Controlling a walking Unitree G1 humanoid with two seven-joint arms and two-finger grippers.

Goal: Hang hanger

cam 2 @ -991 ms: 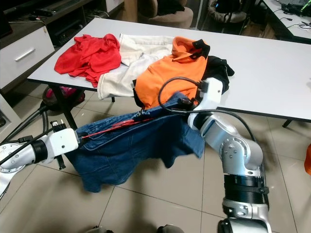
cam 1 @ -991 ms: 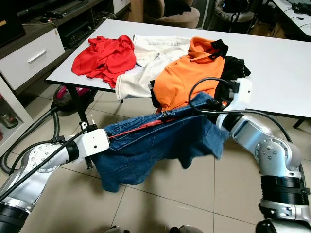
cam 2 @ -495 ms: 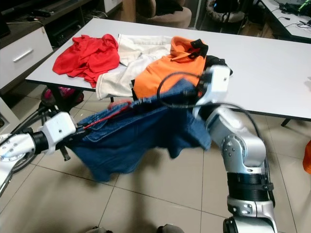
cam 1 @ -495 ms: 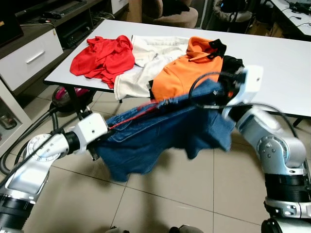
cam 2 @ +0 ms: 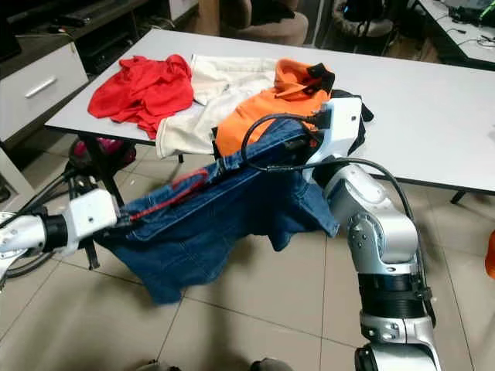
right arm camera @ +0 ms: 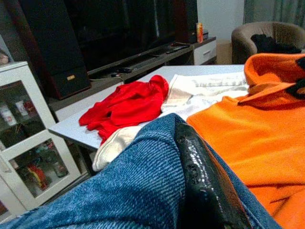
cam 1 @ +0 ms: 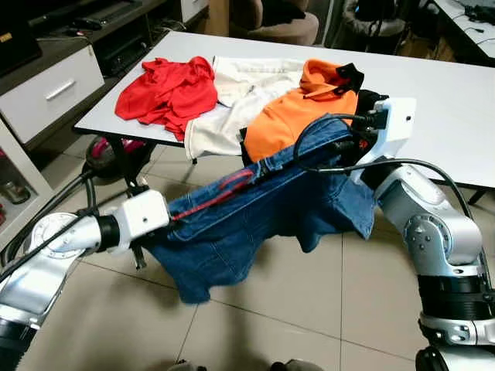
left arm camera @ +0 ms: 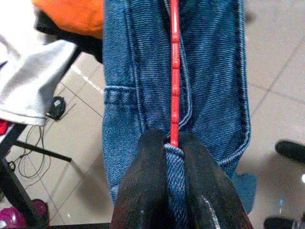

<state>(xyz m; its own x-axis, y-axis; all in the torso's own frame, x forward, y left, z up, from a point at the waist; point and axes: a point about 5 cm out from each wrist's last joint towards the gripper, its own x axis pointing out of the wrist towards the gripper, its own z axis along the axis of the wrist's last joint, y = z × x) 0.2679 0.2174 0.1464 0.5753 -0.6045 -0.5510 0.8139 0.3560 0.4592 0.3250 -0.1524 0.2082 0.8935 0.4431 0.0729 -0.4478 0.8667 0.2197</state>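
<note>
Left pincer (left arm camera: 172, 143) on denim-draped red hanger (left arm camera: 174, 71), probably beside table (cam 1: 448, 116).

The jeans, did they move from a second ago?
Yes. The jeans rose toward the table: their top end by the right pincer now overlaps the orange shirt at the table's edge.

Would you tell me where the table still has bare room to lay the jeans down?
The white table is bare right of the orange shirt and behind the clothes. Its near left part is crowded: red shirt, white garment, orange shirt.
</note>
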